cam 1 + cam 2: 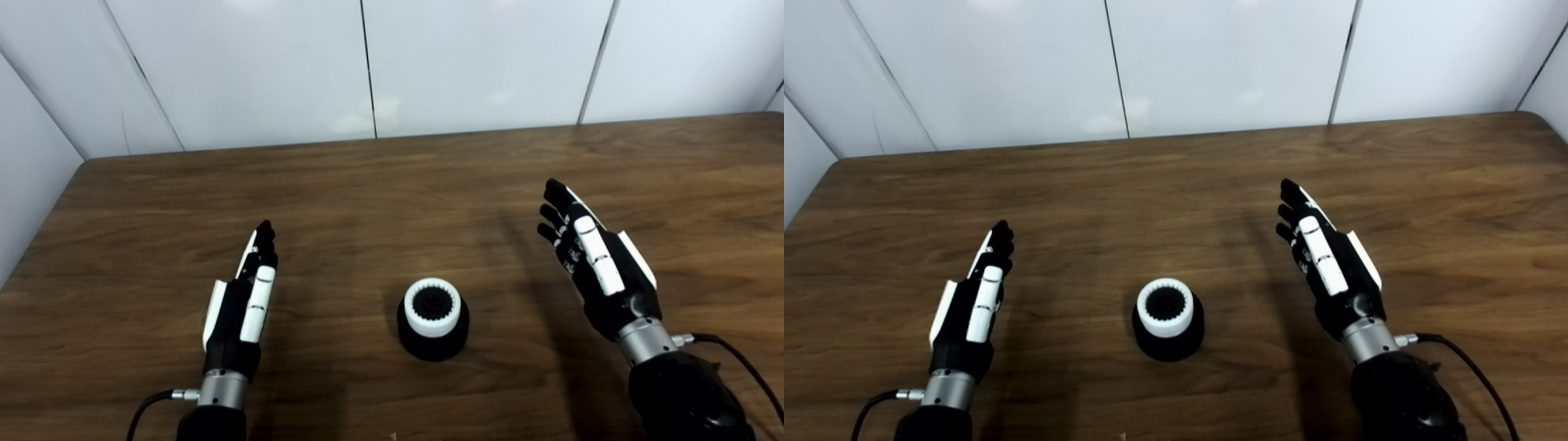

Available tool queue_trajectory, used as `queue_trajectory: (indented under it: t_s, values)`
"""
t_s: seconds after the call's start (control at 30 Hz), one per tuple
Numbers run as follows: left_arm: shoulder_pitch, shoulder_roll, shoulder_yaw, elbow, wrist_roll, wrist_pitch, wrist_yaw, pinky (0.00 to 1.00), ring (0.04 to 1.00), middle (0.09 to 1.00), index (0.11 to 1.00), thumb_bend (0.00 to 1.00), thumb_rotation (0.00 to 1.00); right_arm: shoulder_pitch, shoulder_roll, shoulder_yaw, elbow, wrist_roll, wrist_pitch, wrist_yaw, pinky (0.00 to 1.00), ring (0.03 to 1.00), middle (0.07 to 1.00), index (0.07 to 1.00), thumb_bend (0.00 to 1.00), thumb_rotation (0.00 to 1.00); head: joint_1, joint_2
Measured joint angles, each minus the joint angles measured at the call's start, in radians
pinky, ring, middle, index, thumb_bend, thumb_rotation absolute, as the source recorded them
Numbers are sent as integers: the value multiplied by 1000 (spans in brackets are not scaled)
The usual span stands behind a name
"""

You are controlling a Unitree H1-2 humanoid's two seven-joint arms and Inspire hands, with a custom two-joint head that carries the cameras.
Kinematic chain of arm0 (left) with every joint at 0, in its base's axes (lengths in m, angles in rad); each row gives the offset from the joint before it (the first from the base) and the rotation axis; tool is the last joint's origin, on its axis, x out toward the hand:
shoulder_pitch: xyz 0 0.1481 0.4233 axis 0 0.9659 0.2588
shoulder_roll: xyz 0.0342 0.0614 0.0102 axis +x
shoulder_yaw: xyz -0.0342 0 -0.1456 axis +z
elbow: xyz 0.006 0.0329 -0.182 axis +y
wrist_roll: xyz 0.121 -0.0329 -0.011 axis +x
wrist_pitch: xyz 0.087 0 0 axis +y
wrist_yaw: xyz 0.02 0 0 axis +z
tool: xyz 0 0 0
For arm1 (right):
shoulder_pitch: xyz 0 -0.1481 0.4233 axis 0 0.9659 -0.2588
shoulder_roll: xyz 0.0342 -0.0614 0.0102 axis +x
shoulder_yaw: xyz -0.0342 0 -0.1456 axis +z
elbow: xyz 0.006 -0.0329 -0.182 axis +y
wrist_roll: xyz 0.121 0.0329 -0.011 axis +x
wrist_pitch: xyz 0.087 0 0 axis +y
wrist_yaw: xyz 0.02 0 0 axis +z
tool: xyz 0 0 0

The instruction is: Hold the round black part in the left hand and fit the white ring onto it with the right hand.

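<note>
The round black part (432, 343) stands on the wooden table near its front middle. The white toothed ring (432, 306) sits on top of it. My left hand (244, 304) is open and empty, fingers straight, to the left of the part and well apart from it. My right hand (597, 259) is open and empty, fingers straight and pointing away, to the right of the part and a little farther back. Neither hand touches the part or the ring. The same scene shows in the right eye view, with the part (1168, 342) and ring (1164, 307) between the hands.
The wooden table (392, 196) runs back to white wall panels at the rear and left. Cables trail from both wrists at the picture's bottom edge.
</note>
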Motion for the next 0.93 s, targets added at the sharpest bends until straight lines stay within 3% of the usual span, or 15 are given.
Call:
queue_trajectory:
  t_s: [0.4,0.93]
  values:
    - [-2,-1,-1,0,3,7,3,995,1000,1000,999,596,853,0,-1,0,0,0,-2,-4,936,960,960,919,396,807,0,-2]
    - [-3,0,-1,0,7,7,3,997,1000,1000,994,628,843,-1,-3,3,4,0,-8,-4,933,944,944,913,392,804,9,-8]
